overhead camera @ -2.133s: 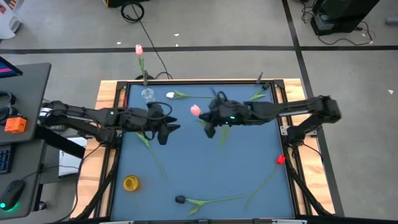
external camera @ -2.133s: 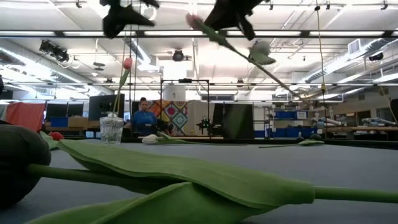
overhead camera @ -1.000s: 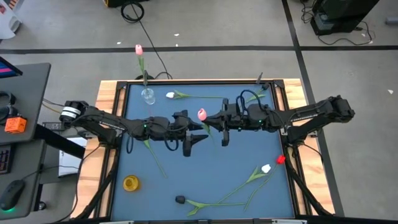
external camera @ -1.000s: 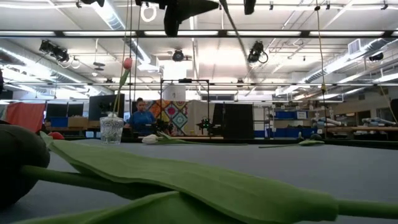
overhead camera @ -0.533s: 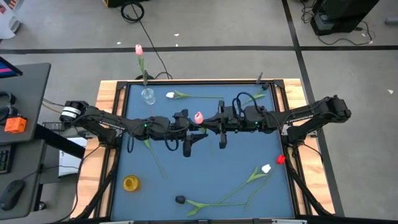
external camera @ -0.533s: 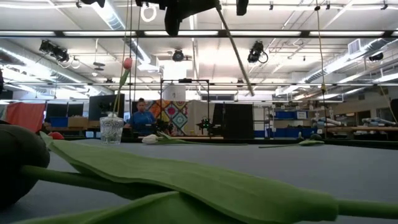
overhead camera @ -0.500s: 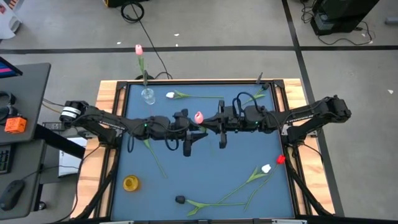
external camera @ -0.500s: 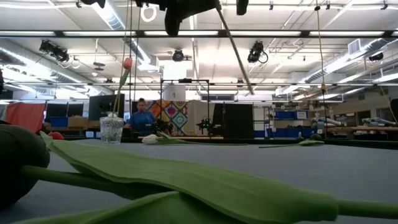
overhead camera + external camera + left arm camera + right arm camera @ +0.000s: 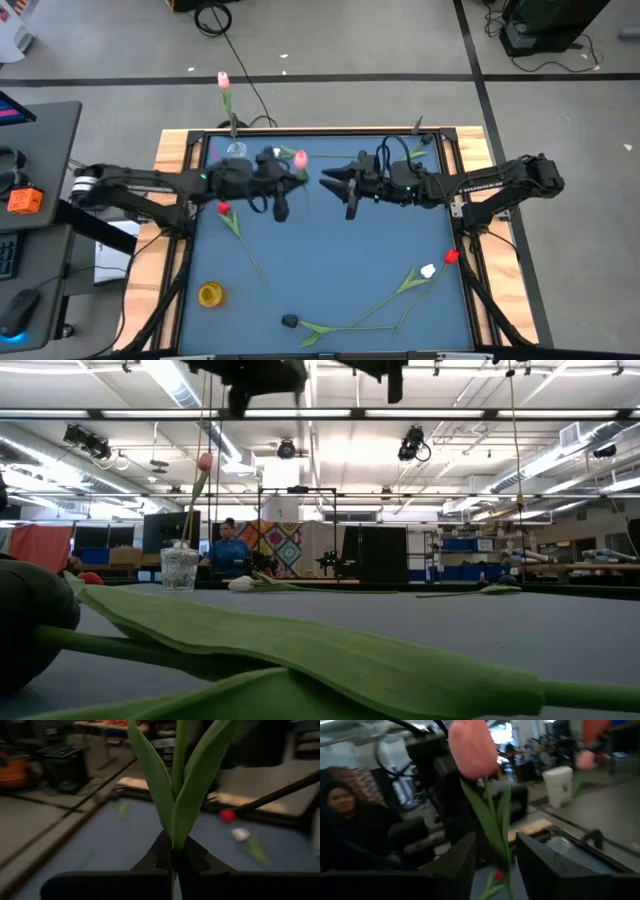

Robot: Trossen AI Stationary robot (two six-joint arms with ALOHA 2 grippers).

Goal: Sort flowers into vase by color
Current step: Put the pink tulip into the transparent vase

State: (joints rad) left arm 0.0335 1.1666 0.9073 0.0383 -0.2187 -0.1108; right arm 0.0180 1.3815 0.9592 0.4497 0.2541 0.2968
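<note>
One pink tulip (image 9: 299, 158) clamped by stem in L gripper (image 9: 281, 172), aloft just beside glass vase (image 9: 237, 151). R gripper (image 9: 338, 182) released, jaws apart. Next: lower stem into vase w/ pink one.

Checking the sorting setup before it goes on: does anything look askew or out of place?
Nothing looks damaged. Several tulips lie loose on the blue table, awaiting sorting; the left gripper holds a pink tulip near the glass vase.
</note>
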